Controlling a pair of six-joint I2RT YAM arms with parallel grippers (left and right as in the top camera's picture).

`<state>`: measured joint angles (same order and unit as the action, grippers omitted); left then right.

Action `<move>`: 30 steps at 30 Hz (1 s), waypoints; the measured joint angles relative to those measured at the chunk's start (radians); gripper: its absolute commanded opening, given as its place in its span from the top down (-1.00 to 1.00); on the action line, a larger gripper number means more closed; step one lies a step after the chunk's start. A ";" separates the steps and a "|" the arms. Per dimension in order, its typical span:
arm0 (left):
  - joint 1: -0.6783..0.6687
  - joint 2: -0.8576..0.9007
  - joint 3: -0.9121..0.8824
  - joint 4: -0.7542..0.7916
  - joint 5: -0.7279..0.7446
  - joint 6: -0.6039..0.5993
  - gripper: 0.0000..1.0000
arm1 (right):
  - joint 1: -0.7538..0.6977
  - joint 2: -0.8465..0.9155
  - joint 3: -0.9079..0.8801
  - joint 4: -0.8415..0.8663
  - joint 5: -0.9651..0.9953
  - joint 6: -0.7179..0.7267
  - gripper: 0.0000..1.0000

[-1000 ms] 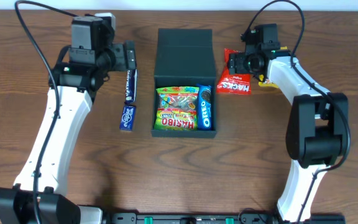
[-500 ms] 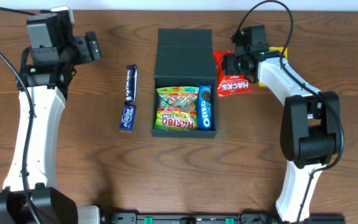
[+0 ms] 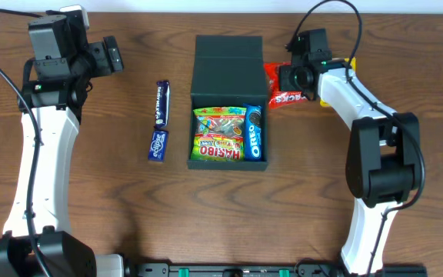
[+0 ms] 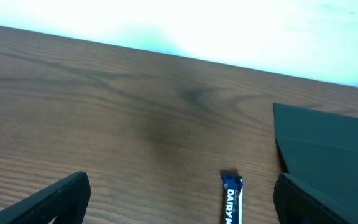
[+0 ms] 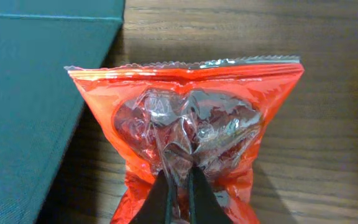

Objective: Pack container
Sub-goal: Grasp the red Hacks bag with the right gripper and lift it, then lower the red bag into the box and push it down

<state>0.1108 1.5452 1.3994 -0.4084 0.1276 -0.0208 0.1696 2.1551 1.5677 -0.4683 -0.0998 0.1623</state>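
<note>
The container [image 3: 228, 73] is a dark teal box in the middle of the table, lid flap folded back. Inside lie a green Haribo bag [image 3: 218, 137] and a blue Oreo pack [image 3: 255, 132]. My right gripper [image 3: 291, 79] is at the box's right side, shut on a red Hacks packet [image 3: 284, 95]. In the right wrist view the fingertips [image 5: 180, 177] pinch the crumpled red packet [image 5: 185, 118] beside the container [image 5: 36, 81]. My left gripper [image 3: 115, 55] is open at the far left, holding nothing. Between its fingers [image 4: 55, 199] shows a blue Dairy Milk bar [image 4: 232, 199].
The Dairy Milk bar [image 3: 160, 121] lies lengthwise on the wood left of the container. A yellow thing [image 3: 350, 61] peeks out from under the right arm. The table's back edge runs close behind both grippers.
My right gripper has shut on the red packet, which has bunched up and shifted toward the box. My left arm swung away from the blue bar to the far left.
</note>
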 measured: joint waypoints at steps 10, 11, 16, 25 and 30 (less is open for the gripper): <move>0.005 0.000 0.000 0.040 0.000 0.004 -0.90 | 0.000 -0.140 0.010 -0.038 -0.059 -0.034 0.97; 0.008 0.000 0.000 0.051 0.000 0.005 -0.90 | 0.001 -0.173 0.011 -0.037 -0.077 -0.051 0.97; 0.029 0.000 0.000 0.088 0.000 0.018 -0.90 | 0.011 -0.312 0.044 -0.042 -0.261 -0.280 0.98; 0.058 0.000 0.000 0.100 0.000 0.019 -0.90 | 0.123 -0.314 0.051 -0.197 -0.417 -0.779 0.97; 0.058 0.000 0.000 0.100 0.000 0.019 -0.90 | 0.199 -0.313 0.051 -0.261 -0.429 -1.046 0.98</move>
<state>0.1688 1.5455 1.3994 -0.3088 0.1276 -0.0013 0.3683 1.8420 1.6184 -0.7288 -0.5285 -0.8837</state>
